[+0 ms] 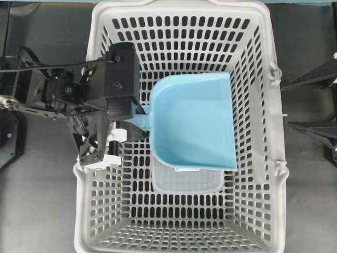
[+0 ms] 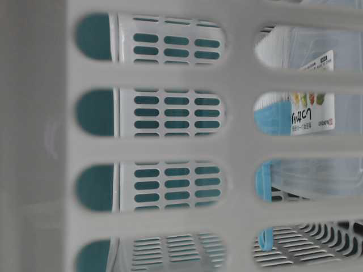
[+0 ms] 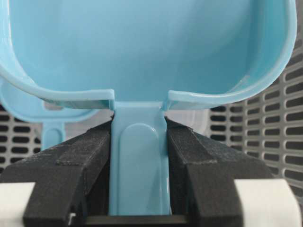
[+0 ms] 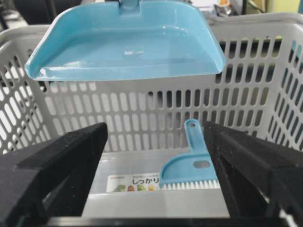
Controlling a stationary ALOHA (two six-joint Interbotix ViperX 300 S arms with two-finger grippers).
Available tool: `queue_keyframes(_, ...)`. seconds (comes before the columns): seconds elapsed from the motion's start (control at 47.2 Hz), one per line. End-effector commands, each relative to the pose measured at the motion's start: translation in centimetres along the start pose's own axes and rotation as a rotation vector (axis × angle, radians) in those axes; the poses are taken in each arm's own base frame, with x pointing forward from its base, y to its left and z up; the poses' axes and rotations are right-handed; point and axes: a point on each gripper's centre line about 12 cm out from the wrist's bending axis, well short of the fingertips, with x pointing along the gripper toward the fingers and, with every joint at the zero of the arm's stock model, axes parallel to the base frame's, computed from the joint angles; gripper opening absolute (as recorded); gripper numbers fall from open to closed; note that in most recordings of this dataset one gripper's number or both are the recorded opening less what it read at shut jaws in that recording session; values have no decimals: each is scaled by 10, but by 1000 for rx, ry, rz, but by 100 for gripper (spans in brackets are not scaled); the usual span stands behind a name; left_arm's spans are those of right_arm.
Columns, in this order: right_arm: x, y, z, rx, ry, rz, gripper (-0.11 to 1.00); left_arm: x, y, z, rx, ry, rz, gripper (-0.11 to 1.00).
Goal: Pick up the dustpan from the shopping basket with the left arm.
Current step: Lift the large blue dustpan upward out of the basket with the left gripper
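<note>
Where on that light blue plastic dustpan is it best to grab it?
By its thin straight handle, from the side opposite the scoop. The light blue plastic dustpan is too broad to pinch; the handle fits between the left gripper fingers, which clamp it there.

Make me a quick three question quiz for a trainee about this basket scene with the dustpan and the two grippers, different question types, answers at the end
1. True or false: the left gripper is shut on the handle of the dustpan.
2. Multiple choice: in the right wrist view, where is the dustpan? A) flat on the floor of the shopping basket B) held up near the basket's rim, clear of the floor C) outside the basket on the table
3. Short answer: what lies on the clear tray beneath the dustpan?

Key
1. True: both black fingers press the handle's sides.
2. B.
3. The blue hand brush with white bristles. The right gripper is open and holds nothing.
</note>
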Motion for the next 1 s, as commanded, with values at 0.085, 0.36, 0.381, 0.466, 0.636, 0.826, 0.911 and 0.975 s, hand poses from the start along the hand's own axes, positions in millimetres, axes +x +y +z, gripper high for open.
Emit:
queue_keyframes(0.085, 1, 0, 4, 4, -15, 2, 79, -13, -4, 13, 5, -56, -11, 27)
queue_keyframes(0.36, 1, 0, 5, 4, -18, 2, 79, -14, -4, 15, 6, -62, -13, 27)
queue_keyframes(0.381, 1, 0, 5, 4, -18, 2, 79, -15, -5, 15, 8, -62, -13, 27)
queue_keyframes(0.466, 1, 1, 5, 4, -20, 2, 79, -14, -5, 14, 7, -60, -14, 27)
queue_keyframes(0.636, 1, 0, 5, 5, -18, 1, 79, -14, -4, 15, 7, -62, -12, 27)
queue_keyframes(0.826, 1, 1, 6, 4, -26, 2, 79, -14, -5, 14, 8, -59, -15, 27)
queue_keyframes(0.911, 1, 0, 5, 5, -26, 1, 79, -15, -5, 14, 9, -62, -14, 27)
queue_keyframes(0.975, 1, 0, 5, 4, -26, 2, 79, -14, -5, 13, 9, -59, -14, 27)
